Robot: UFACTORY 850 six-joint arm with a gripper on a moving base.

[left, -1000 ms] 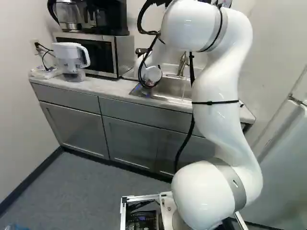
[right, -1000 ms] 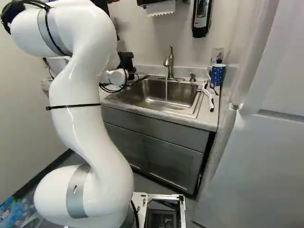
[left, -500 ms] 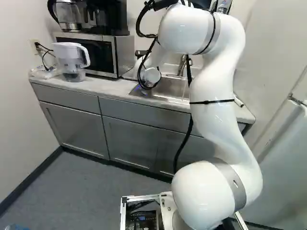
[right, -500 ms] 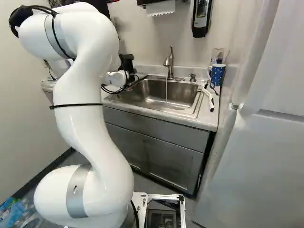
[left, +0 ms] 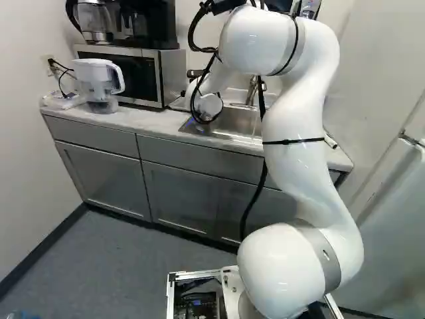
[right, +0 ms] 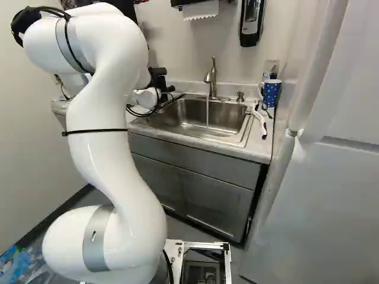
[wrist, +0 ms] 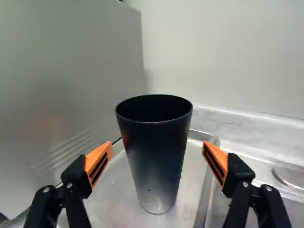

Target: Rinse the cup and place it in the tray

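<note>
Fingers (wrist: 99,162) spread either side of the cup (wrist: 156,161), its inside unreadably dark, the tray (wrist: 118,185) partly hidden.

Left base view, upper left: pitcher (left: 99,83) on the bench (left: 156,121), microwave (left: 166,74) beside it, to the right, carrying an appliance (left: 156,28). Right base view, centre: sink (right: 189,128) set into the bench, faucet (right: 212,77) behind. Upper right: mug (right: 272,93) behind the brush (right: 259,117). Wrist view: cup (wrist: 159,156) upright in the tray (wrist: 118,194).
</note>
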